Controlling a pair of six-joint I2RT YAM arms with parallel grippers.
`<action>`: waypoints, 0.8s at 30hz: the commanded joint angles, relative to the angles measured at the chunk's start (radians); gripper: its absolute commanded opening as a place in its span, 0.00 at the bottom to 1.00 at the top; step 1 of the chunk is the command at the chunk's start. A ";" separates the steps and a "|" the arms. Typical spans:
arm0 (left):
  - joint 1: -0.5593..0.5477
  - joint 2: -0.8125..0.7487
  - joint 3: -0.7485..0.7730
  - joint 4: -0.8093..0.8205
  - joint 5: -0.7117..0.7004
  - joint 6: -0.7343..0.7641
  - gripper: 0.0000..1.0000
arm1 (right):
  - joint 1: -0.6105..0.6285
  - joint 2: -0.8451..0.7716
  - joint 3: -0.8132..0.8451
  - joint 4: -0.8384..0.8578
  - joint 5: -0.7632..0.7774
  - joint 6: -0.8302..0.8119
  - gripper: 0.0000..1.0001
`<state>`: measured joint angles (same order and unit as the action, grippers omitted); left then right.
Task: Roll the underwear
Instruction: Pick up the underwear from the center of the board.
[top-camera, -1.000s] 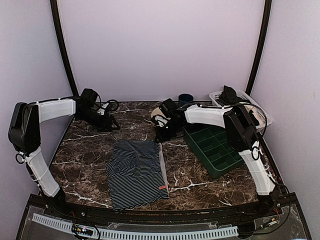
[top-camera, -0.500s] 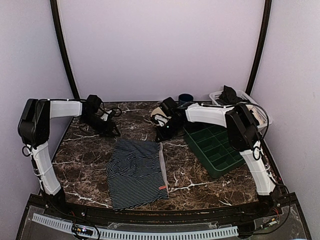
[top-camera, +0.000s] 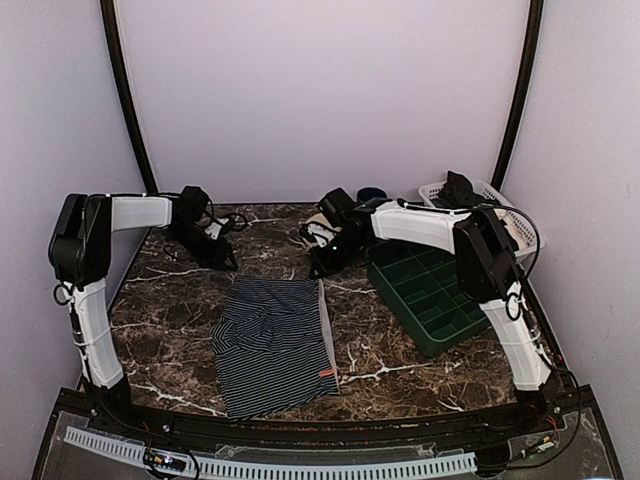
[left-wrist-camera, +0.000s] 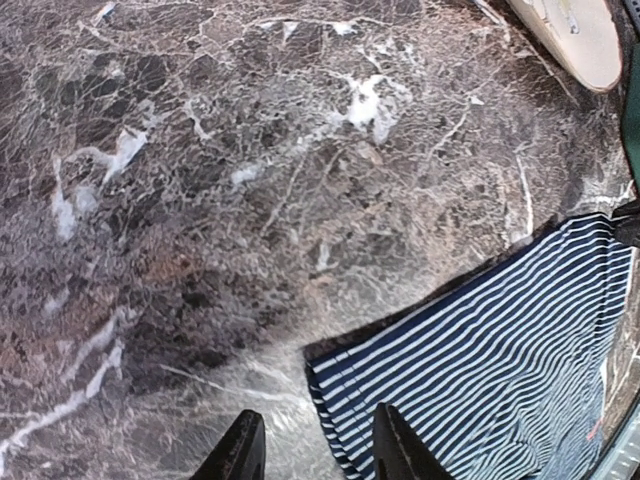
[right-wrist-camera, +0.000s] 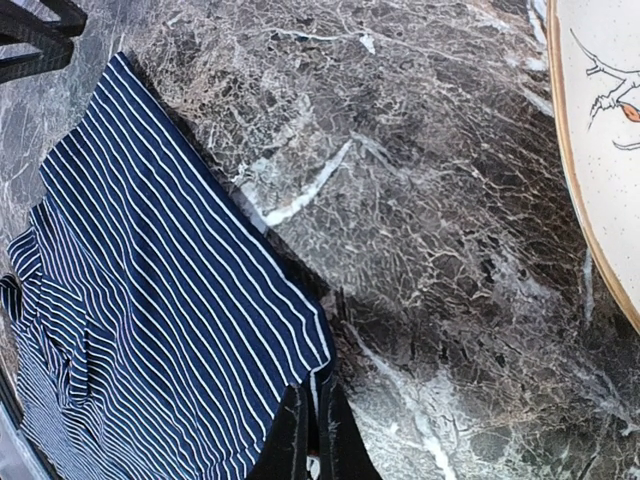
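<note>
Navy pinstriped cloth underwear (top-camera: 270, 340) lies flat, front-centre on your dark marble table (top-camera: 400, 360). Left gripper (left-wrist-camera: 318, 455), jaws apart, straddles its far-left corner, staged to pinch. Right gripper (right-wrist-camera: 312, 432), jaws together, sits over the far-right corner; probably gripping it.

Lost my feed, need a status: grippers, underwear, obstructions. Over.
Left gripper open, empty, near far left corner. Right gripper shut, likely pinching far right corner. Underwear spread out, unrolled. Nothing on it.
</note>
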<state>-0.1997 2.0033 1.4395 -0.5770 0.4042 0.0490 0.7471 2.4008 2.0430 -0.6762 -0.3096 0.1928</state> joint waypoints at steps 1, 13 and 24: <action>-0.019 0.033 0.042 -0.054 -0.049 0.053 0.39 | 0.003 -0.006 0.026 -0.011 0.019 -0.021 0.00; -0.130 0.122 0.118 -0.094 -0.231 0.167 0.35 | 0.001 0.011 0.034 -0.043 0.035 -0.058 0.00; -0.132 0.123 0.131 -0.119 -0.328 0.205 0.34 | -0.012 0.025 0.053 -0.093 0.086 -0.109 0.16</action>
<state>-0.3370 2.1136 1.5505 -0.6380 0.1356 0.2298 0.7444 2.4050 2.0552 -0.7422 -0.2600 0.1135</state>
